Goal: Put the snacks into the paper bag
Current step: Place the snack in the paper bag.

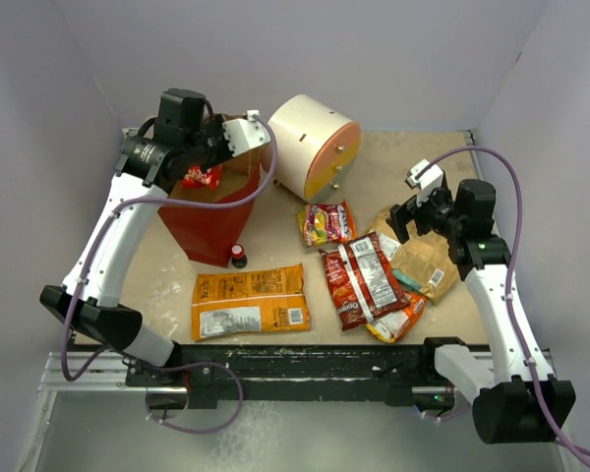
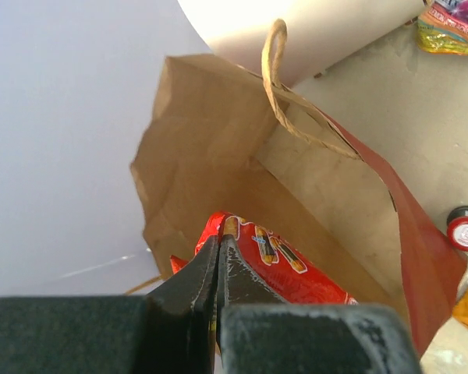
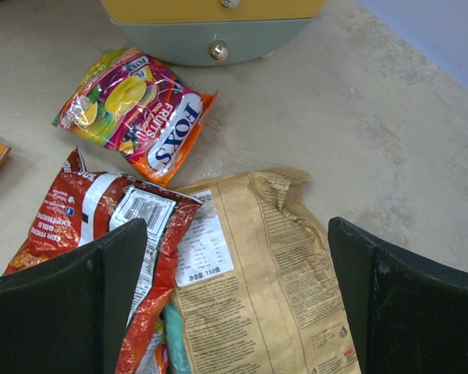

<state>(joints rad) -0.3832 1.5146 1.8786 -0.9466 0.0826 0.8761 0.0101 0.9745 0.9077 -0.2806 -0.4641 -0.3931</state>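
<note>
Closed on the small red packet (image 2: pixel 285 269), the left gripper (image 2: pixel 220 243) holds it over the open paper bag (image 2: pixel 203 148), so I judge the next move is to release it inside; the right gripper (image 3: pixel 238 249) hangs wide open above the tan-brown packet (image 3: pixel 281 304).

Pale lilac walls (image 1: pixel 305 49) on three sides, scuffed tan tabletop (image 1: pixel 383 167), cream cylindrical drawer unit (image 1: pixel 310 138), even light

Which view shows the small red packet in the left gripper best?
Left wrist: close up on the small red packet, pinched in the left gripper over the open paper bag. Top external shows only a red patch beside the gripper; right wrist misses it.
</note>
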